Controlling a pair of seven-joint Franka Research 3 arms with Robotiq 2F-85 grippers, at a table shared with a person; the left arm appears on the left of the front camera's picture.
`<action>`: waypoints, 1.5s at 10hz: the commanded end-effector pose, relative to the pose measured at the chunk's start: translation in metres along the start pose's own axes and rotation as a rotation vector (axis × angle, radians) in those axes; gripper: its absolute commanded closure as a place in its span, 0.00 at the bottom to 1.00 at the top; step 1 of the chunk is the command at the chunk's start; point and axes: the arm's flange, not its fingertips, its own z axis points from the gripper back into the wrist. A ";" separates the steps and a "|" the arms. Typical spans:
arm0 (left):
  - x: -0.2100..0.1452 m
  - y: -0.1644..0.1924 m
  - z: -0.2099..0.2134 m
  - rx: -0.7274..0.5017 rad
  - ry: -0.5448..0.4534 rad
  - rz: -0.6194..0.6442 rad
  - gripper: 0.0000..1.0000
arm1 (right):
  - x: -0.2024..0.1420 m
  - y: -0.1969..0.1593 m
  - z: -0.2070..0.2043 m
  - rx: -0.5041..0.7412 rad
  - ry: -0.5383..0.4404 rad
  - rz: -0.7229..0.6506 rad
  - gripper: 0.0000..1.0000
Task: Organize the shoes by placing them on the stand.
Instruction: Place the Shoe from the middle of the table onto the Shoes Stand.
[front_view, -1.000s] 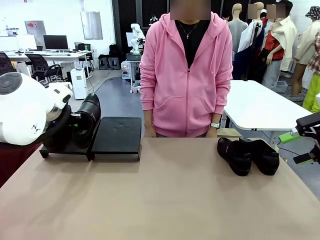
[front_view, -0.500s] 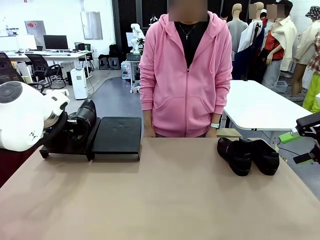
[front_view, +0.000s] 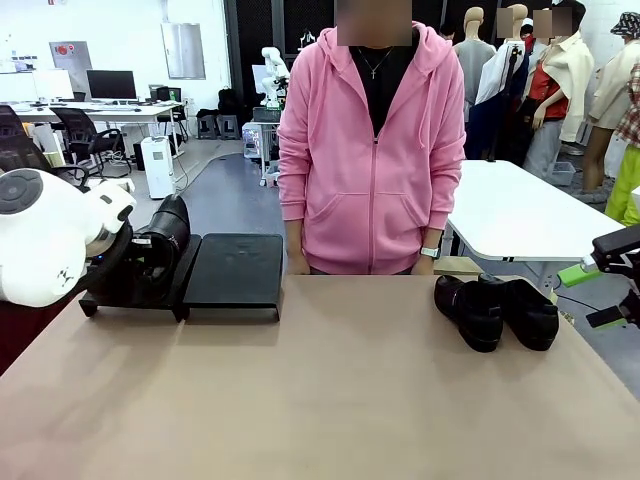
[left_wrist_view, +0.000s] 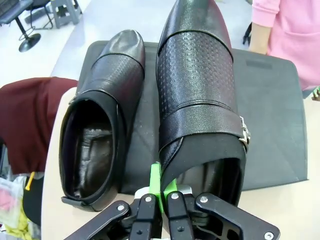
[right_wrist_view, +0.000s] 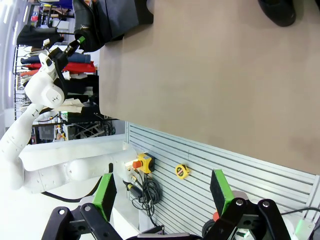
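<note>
**Left.** Stand (front_view: 235, 270), one, at the far-left edge of the bench (front_view: 320, 400). The left claw (left_wrist_view: 161, 189) is clamped on the heel rim of the held shoe (left_wrist_view: 197, 85), toe tilted up over the stand's left half. Whether its sole rests there cannot be told. The second shoe (left_wrist_view: 102, 125) lies on the stand just beside it, on the outer side. The stand's right half is bare.

**Middle.** Bench open from front to back. A person (front_view: 370, 150) stands at the far edge.

**Right.** Third shoe (front_view: 468, 310) and fourth shoe (front_view: 530, 312), touching, near the far-right edge. The right claw (front_view: 592, 295) is spread wide and empty, beyond the bench's right edge.

**Count.** Shoes four, stand one, claws two.
</note>
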 end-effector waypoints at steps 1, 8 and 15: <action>0.004 -0.020 -0.022 0.020 -0.037 0.030 1.00 | 0.003 0.001 0.000 0.036 -0.008 0.025 0.00; 0.006 -0.030 -0.029 0.031 -0.066 0.024 0.00 | 0.003 0.001 0.000 0.036 -0.008 0.025 0.00; -0.004 -0.066 0.130 -0.327 0.306 0.059 0.00 | 0.003 0.001 0.000 0.036 -0.008 0.025 0.00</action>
